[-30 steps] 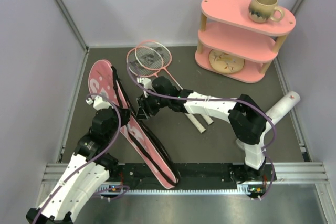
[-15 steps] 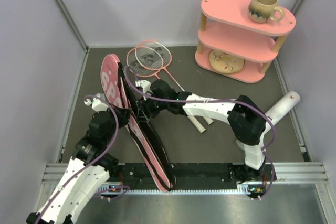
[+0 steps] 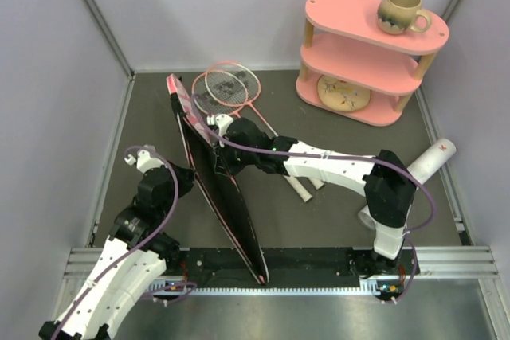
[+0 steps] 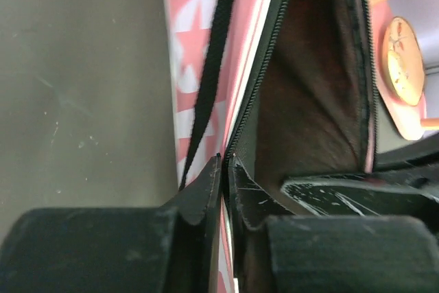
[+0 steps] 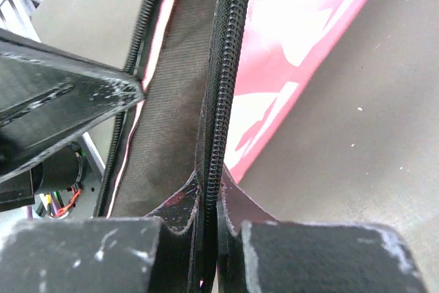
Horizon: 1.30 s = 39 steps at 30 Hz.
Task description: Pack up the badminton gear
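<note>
The pink racket-shaped bag [image 3: 181, 99] stands on its long edge, its mouth spread so the dark lining [image 3: 219, 189] shows. My left gripper [image 3: 191, 178] is shut on the bag's left zipper edge [image 4: 255, 94], with the black strap [image 4: 214, 60] beside it. Opposite it, my right gripper [image 3: 215, 151] is shut on the other zipper edge [image 5: 230, 66]. Both jaws pinch fabric in the wrist views, the left gripper [image 4: 224, 160] and the right gripper [image 5: 209, 182]. Two pink-framed rackets [image 3: 227, 87] lie behind the bag. A long white tube [image 3: 428, 162] lies at the right.
A pink three-tier shelf [image 3: 358, 57] stands at the back right with a beige mug [image 3: 401, 11] on top. The rackets' white handles [image 3: 307, 189] reach under my right arm. Grey walls close in the left, back and right sides.
The bag has tipped further up onto its edge and its mouth has opened. My right gripper has gone from open to shut on the zipper edge. The left gripper kept its hold.
</note>
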### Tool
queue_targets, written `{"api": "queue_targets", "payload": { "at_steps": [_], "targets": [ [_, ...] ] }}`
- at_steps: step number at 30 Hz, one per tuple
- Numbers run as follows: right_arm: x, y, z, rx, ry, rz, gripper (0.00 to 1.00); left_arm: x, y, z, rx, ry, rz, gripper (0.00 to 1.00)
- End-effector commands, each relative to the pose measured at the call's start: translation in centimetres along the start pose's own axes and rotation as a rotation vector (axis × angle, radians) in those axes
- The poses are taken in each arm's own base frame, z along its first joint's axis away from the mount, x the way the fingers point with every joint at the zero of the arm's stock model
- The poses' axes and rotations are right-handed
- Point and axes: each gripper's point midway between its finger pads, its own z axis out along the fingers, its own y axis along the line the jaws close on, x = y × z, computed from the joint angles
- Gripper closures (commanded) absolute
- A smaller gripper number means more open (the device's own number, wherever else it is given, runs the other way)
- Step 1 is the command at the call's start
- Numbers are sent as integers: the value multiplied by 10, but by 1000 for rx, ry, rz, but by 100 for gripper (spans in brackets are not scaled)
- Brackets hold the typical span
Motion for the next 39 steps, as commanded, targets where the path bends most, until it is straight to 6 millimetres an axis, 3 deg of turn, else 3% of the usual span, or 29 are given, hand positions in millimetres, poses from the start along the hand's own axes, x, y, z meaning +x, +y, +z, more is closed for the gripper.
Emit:
{"api": "queue_targets", "payload": {
  "at_steps": [1, 6, 7, 9, 15, 16, 17, 19, 20, 22, 23, 25, 26, 27, 29, 30, 32, 34, 36, 37, 39],
  "targets": [
    [-60, 33, -32, -22, -171, -63, 100, -2, 8, 0, -65, 0, -15, 83],
    [-61, 37, -31, -36, -167, -69, 100, -7, -2, 0, -17, -14, 6, 42],
    [-59, 37, -30, -38, -162, -69, 100, -9, -4, 0, -9, -19, 12, 38],
    [-59, 40, -29, -54, -158, -72, 100, -11, -8, 3, 3, -25, 30, 32],
    [-56, 50, -26, -110, -143, -79, 100, -19, -17, 13, -9, -29, 78, 33],
    [-57, 52, -26, -121, -143, -81, 100, -21, -16, 14, -19, -35, 95, 34],
    [-56, 54, -26, -138, -139, -86, 100, -26, -18, 15, -29, -50, 105, 42],
    [-58, 55, -26, -177, -139, -78, 100, -28, -15, 17, -55, -39, 163, 63],
    [-61, 45, -25, -183, -141, -67, 100, -35, -20, 14, -62, -49, 166, 86],
    [-55, 31, -15, -206, -101, -61, 98, -36, -3, 13, -170, -27, 196, 100],
    [-60, 14, -15, -178, -89, -48, 93, -43, -3, 9, -199, -36, 192, 100],
    [-49, -5, -2, -158, -32, -63, 77, -46, 3, 8, -254, -30, 204, 100],
    [-51, -11, -5, -147, -11, -65, 69, -47, 1, 7, -258, -21, 210, 100],
    [-54, -19, -6, -136, -7, -69, 56, -45, 0, 10, -266, -1, 223, 100],
    [-63, -20, -17, -153, -25, -83, 45, -45, -1, 12, -306, 34, 233, 100],
    [-71, -26, -25, -145, -45, -78, 34, -45, 1, 13, -330, 40, 233, 100],
    [-87, -25, -45, -147, -96, -89, 27, -50, 2, 17, -379, 33, 236, 100],
    [-103, -46, -57, -63, -155, -114, 20, -51, 2, 23, -389, 32, 262, 100],
    [-103, -74, -56, 33, -162, -116, 17, -52, 0, 30, -394, 32, 281, 100],
    [-105, -103, -58, 117, -169, -93, 16, -52, 3, 32, -408, 32, 288, 100],
    [-105, -131, -60, 175, -170, -48, 16, -50, 7, 37, -437, 33, 292, 100]
  ]
}}
